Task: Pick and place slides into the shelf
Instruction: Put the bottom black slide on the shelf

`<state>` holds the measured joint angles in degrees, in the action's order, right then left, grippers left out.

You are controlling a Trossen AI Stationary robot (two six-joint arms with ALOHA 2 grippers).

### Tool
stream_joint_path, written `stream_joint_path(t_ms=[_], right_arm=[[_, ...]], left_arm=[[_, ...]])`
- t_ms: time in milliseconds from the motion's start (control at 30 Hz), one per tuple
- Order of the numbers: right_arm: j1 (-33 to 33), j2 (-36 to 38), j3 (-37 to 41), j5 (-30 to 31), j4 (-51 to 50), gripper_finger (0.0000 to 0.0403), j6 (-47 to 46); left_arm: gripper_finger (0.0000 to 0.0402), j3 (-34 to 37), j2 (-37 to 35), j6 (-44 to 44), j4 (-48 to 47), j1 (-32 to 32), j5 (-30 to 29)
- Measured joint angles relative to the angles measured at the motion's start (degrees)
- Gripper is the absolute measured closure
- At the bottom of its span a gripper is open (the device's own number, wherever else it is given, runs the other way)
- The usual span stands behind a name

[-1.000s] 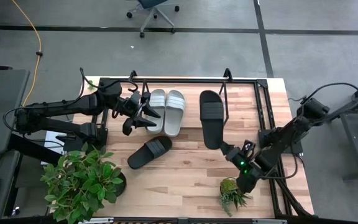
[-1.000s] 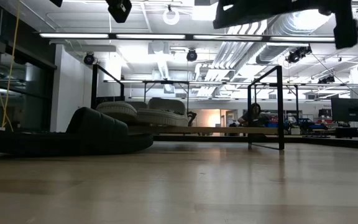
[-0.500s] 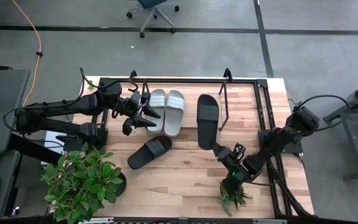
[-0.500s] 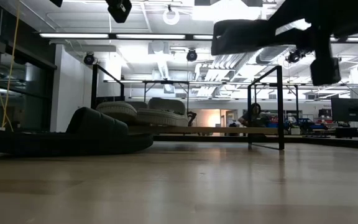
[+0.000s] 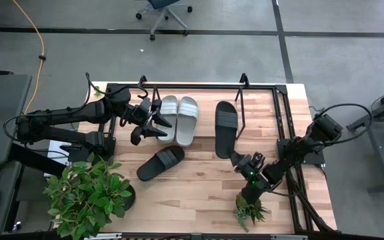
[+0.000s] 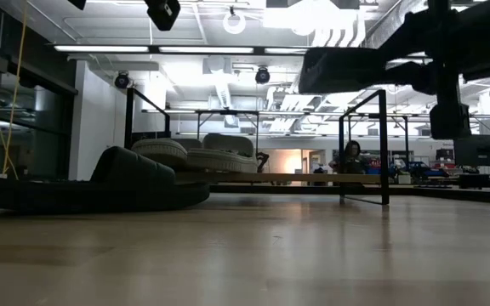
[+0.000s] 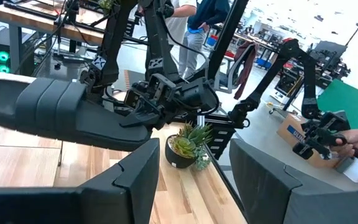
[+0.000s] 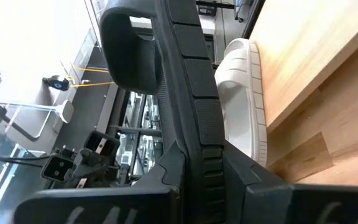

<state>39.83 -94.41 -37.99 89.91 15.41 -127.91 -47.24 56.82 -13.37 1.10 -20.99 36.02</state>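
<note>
The shelf (image 5: pixel 259 90) spans the tabletop's (image 5: pixel 199 193) far side, the grey slides (image 5: pixel 178 119) inside it at its left. The right end effector (image 5: pixel 241 160) grips a black slide (image 5: pixel 226 129) raised above the shelf's middle. The left end effector (image 5: pixel 149 122) hangs open beside the grey pair. Another black slide (image 5: pixel 161 163) lies before the shelf.

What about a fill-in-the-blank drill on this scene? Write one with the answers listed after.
1. The right gripper holds a black sandal by its ____ end.
2. The grey sandals lie in the shelf, ____ in number.
3. The other black sandal lies on the ____, outside the shelf.
4. The left gripper is ____, holding nothing.

Answers: heel; two; table; open
</note>
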Motion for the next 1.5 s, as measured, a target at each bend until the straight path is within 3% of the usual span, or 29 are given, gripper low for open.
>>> stream_joint_path(t_ms=[600,1167,1500], right_arm=[[-3.3,0.0,8.0,-4.0,14.2,0.0368,0.1],[-8.3,0.0,8.2,-8.2,16.1,0.0368,0.4],[-9.1,1.5,12.1,-11.7,20.2,0.0368,0.3]], left_arm=[[0.0218,0.0,0.0,0.0,0.0,0.0,-0.5],[0.0218,0.0,0.0,1.1,0.0,0.0,-0.7],[0.0218,0.0,0.0,1.8,0.0,0.0,-0.5]])
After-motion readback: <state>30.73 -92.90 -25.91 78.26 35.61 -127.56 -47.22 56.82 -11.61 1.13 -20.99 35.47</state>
